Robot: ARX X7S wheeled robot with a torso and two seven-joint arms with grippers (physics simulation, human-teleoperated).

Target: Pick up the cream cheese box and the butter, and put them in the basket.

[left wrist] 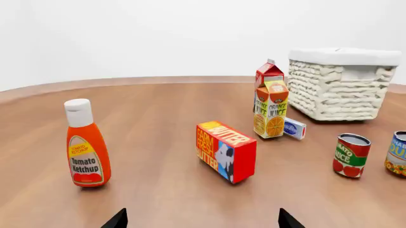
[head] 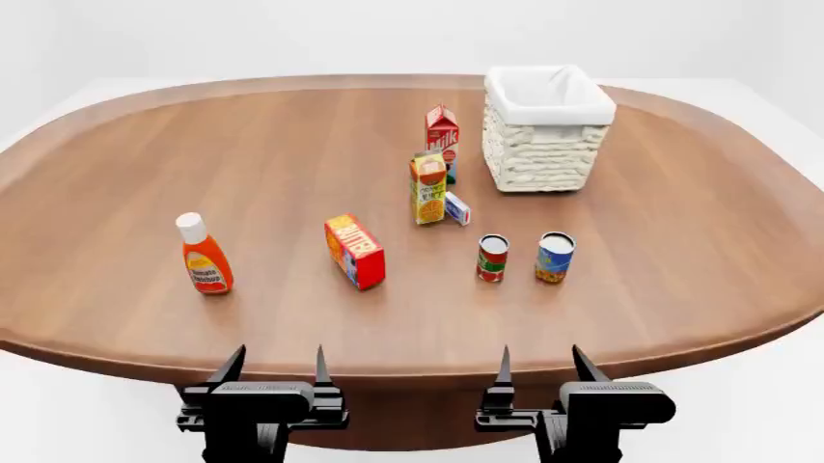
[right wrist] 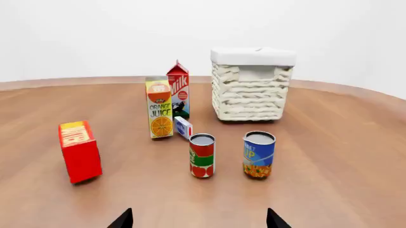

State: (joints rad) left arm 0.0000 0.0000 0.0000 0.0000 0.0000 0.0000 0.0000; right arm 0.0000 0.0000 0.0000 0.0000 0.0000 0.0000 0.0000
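Observation:
The butter [head: 355, 251] [left wrist: 226, 150] [right wrist: 80, 151], a red-orange box with yellow panels, stands on the wooden table [head: 154, 193] left of centre. The cream cheese box [head: 457, 208] [left wrist: 294, 128] [right wrist: 183, 127], small, white and blue, leans beside the orange juice carton [head: 427, 188]. At the back right sits the white wicker basket [head: 547, 130] [left wrist: 343, 83] [right wrist: 251, 85]. My left gripper [head: 274, 365] [left wrist: 201, 219] and right gripper [head: 541, 363] [right wrist: 198, 219] both hover open at the table's near edge, well short of every package, holding nothing.
A ketchup bottle [head: 205, 256] stands at the left. A milk carton [head: 442, 135] is behind the juice carton. A tomato can [head: 492, 258] and a blue-labelled can [head: 555, 258] stand in front of the basket, near my right gripper's side.

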